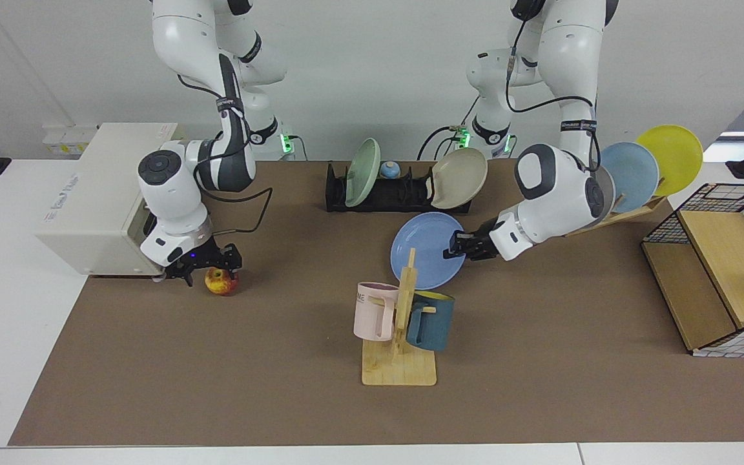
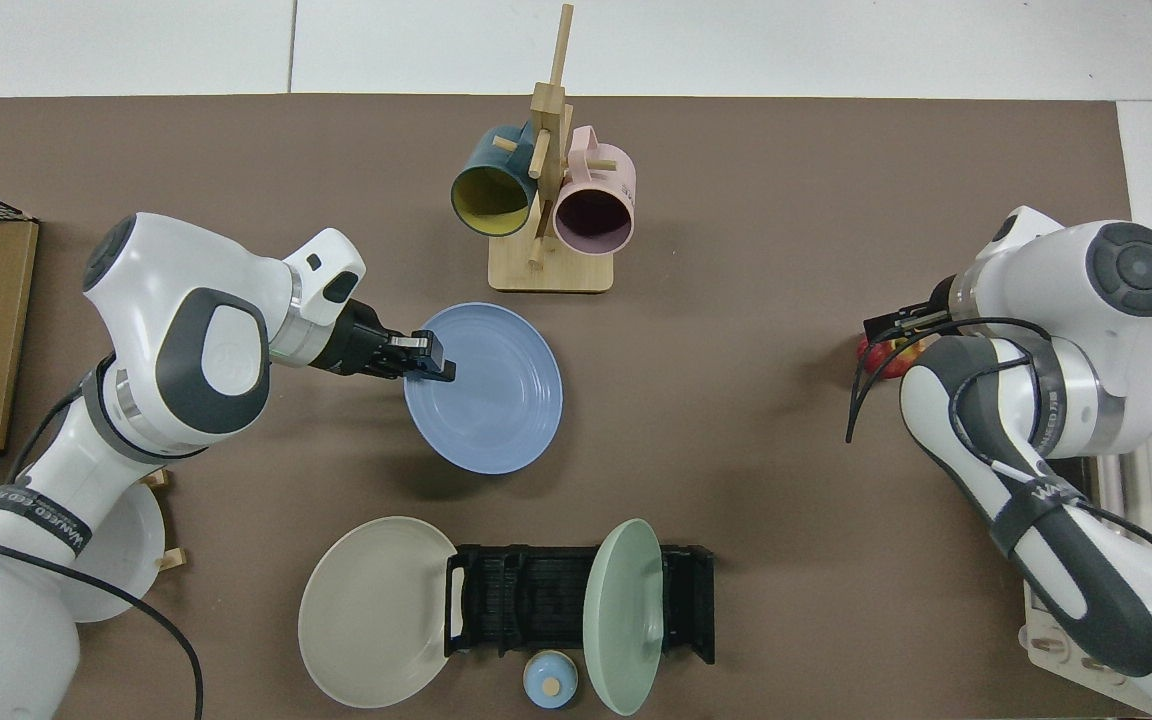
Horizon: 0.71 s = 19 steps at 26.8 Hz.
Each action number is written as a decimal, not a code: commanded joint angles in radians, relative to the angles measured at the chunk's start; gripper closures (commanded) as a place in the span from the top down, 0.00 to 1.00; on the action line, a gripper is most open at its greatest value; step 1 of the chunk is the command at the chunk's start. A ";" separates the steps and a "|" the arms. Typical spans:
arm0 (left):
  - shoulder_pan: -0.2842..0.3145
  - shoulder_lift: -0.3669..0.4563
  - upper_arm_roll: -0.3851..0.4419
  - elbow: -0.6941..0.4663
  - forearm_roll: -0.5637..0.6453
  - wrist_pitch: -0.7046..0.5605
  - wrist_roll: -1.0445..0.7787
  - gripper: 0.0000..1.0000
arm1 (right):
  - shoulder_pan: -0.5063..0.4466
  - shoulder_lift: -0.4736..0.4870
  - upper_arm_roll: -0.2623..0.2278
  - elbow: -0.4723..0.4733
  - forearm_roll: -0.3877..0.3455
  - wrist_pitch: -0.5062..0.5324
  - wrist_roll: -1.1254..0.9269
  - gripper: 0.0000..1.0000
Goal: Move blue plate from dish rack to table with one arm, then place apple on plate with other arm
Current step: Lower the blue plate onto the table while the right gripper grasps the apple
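Observation:
The blue plate (image 1: pixel 425 248) hangs nearly flat, low over the table's brown mat (image 1: pixel 217 374), just behind the mug stand (image 1: pixel 399 365). My left gripper (image 1: pixel 458 246) is shut on its rim; from above, the blue plate (image 2: pixel 491 395) and left gripper (image 2: pixel 430 358) cast a shadow on the mat. The dish rack (image 1: pixel 385 196) stands at the back. The apple (image 1: pixel 220 283) lies on the mat beside a white box. My right gripper (image 1: pixel 207 270) is open and down over the apple, fingers spread to either side. In the top view the apple (image 2: pixel 878 357) is mostly hidden.
The dish rack (image 2: pixel 536 600) holds a green plate (image 1: pixel 362 172); a beige plate (image 1: pixel 459 177) leans at its end. A wooden rack (image 1: pixel 611 216) with sky-blue and yellow plates, and a wire-and-wood shelf (image 1: pixel 714 271), stand at the view's right. White box (image 1: pixel 88 194) behind the apple.

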 commanded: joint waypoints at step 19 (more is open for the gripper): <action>-0.099 0.000 -0.012 -0.069 -0.008 0.220 0.034 0.60 | 0.011 0.022 0.000 -0.042 0.065 0.022 -0.052 1.00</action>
